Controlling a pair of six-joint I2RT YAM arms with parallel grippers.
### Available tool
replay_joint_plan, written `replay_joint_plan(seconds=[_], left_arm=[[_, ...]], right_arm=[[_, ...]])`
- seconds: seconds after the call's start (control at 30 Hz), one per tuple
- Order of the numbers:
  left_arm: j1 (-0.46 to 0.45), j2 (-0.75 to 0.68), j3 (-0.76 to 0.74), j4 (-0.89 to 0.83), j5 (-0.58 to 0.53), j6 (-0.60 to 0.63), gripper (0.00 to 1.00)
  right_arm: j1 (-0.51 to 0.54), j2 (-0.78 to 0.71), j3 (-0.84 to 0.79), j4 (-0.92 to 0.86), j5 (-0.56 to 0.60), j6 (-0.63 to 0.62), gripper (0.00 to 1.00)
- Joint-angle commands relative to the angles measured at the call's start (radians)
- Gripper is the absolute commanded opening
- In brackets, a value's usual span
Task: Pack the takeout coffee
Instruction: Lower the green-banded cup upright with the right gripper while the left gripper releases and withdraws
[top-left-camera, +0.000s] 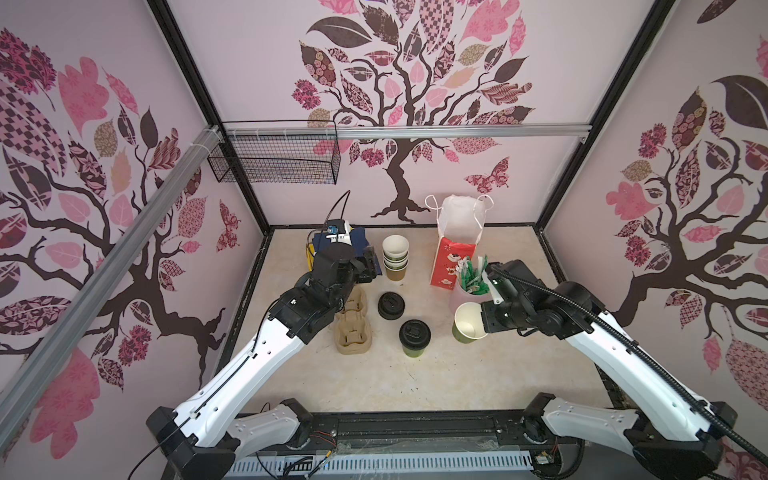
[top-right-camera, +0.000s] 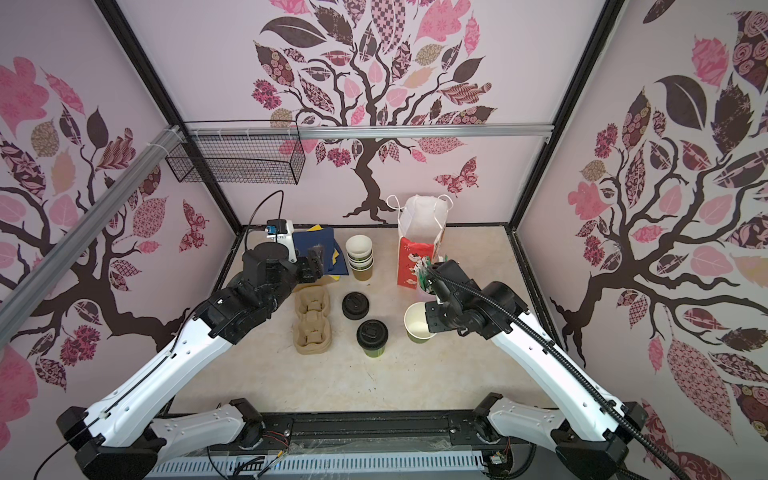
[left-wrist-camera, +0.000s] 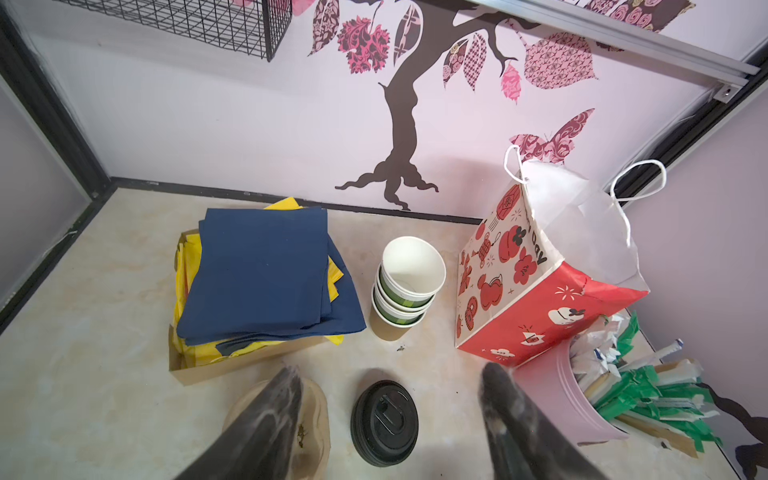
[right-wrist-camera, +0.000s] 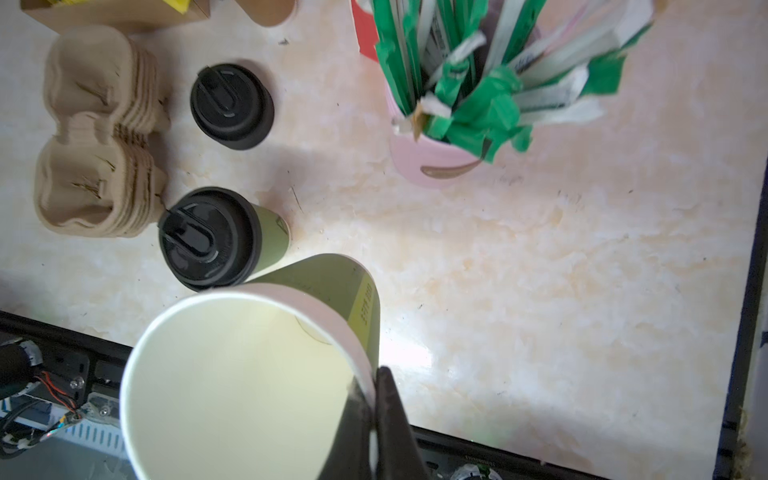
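One green cup (top-left-camera: 414, 337) (top-right-camera: 372, 334) (right-wrist-camera: 208, 239) stands mid-table with a black sip lid on it. A second green cup (top-left-camera: 468, 322) (top-right-camera: 417, 324) (right-wrist-camera: 249, 374) has no lid and shows its white inside. My right gripper (top-left-camera: 484, 320) (top-right-camera: 432, 322) (right-wrist-camera: 370, 386) is shut on its rim, one finger inside and one outside. A stack of loose black lids (top-left-camera: 391, 305) (top-right-camera: 355, 305) (left-wrist-camera: 384, 422) lies behind the lidded cup. My left gripper (top-left-camera: 369, 257) (top-right-camera: 313, 259) (left-wrist-camera: 388, 370) hangs open above the table near them, holding nothing.
A stack of pulp cup carriers (top-left-camera: 353, 328) (top-right-camera: 312, 322) (right-wrist-camera: 95, 133) lies left of the lids. Behind are blue and yellow napkins (left-wrist-camera: 262, 270), nested cups (top-left-camera: 395, 257) (left-wrist-camera: 409, 282), an open red paper bag (top-left-camera: 453, 259) (left-wrist-camera: 540, 299) and a pink holder of packets (top-left-camera: 469, 282) (right-wrist-camera: 457, 83).
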Motion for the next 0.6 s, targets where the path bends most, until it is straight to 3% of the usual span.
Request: replay_joint_plan(seconds=[0.0,0.23,0.57], left_arm=[[0.007,-0.014,-0.042,0.043,-0.025,-0.045,0.71],[0.012,-0.012,-0.059,0.046,-0.046,-0.065,0.72],[0.013,-0.008,-0.067,0.045,-0.055,-0.078,0.72]], right_arm=[[-0.002,-0.039,-0.082,-0.013,-0.033,0.091,0.00],[-0.002,-0.071,-0.306,0.199,-0.056,0.162,0.00],[-0.001,-0.062,-0.474,0.379,-0.071,0.181,0.00]])
